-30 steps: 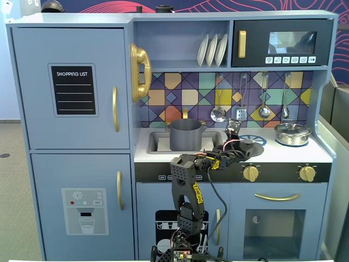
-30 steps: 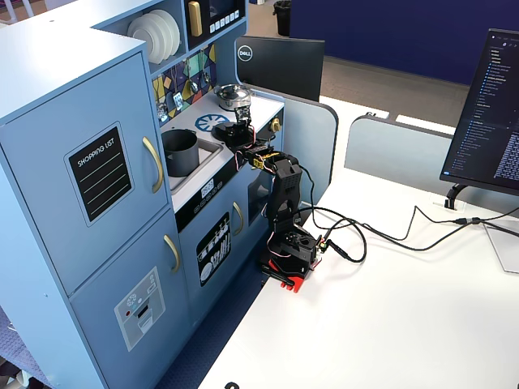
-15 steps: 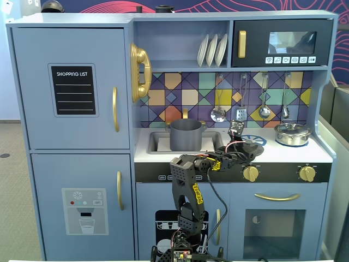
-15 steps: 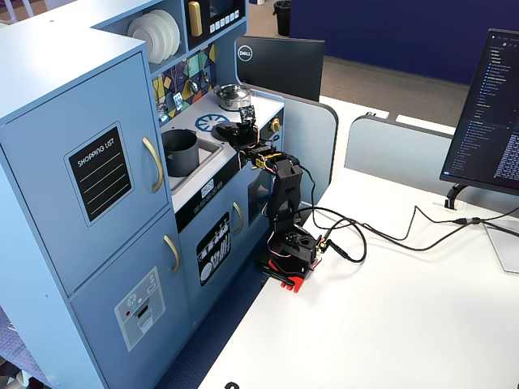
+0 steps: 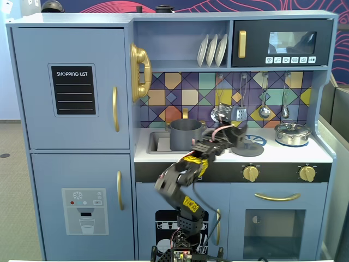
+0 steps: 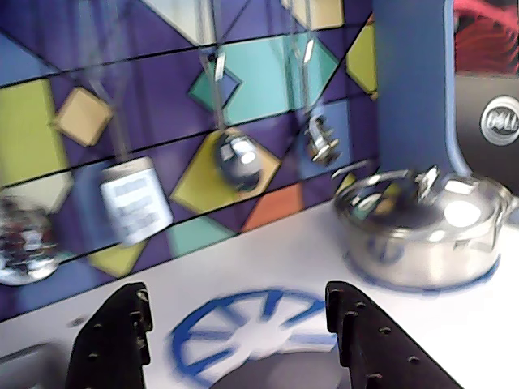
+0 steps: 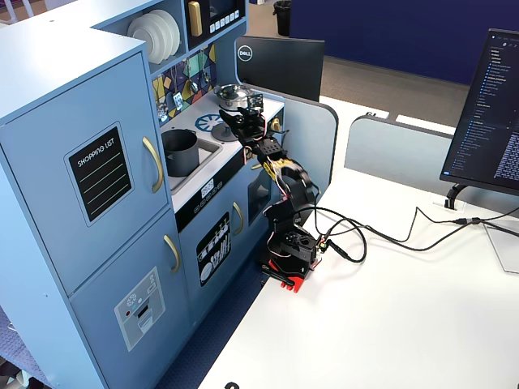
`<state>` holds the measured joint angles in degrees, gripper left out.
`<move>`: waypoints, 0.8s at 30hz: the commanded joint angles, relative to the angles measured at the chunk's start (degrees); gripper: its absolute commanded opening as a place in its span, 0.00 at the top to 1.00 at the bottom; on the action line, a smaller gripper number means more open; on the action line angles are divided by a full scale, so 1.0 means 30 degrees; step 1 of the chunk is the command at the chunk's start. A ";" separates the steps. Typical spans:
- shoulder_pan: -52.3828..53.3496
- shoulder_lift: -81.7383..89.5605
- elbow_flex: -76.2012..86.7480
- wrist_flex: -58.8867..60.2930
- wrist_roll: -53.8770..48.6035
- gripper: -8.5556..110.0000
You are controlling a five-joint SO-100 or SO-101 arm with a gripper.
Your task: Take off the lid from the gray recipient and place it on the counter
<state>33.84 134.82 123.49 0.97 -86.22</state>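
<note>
The gray recipient (image 5: pixel 185 135) stands uncovered in the sink recess at the counter's left; it also shows in a fixed view (image 7: pixel 180 152). The dark gray lid (image 5: pixel 246 148) lies flat on the white counter (image 5: pixel 283 154), partly over the printed blue burner ring (image 6: pixel 243 324). My gripper (image 5: pixel 238 132) hovers just above the lid, open and empty. In the wrist view the gripper (image 6: pixel 237 296) has its black fingers (image 6: pixel 113 340) wide apart. The lid's rim (image 6: pixel 276 379) shows at the bottom edge between them.
A shiny silver pot with its lid (image 5: pixel 293 134) sits at the counter's right (image 6: pixel 422 235). Utensils (image 5: pixel 264 111) hang on the tiled back wall. The sink recess (image 5: pixel 158 143) holds the gray pot. A cable runs over the table (image 7: pixel 389 235).
</note>
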 commanded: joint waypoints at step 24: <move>-1.2598 1.4531 1.6143 2.1094 -0.0762 0.93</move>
<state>-2.55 176.75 171.04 58.71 -90.53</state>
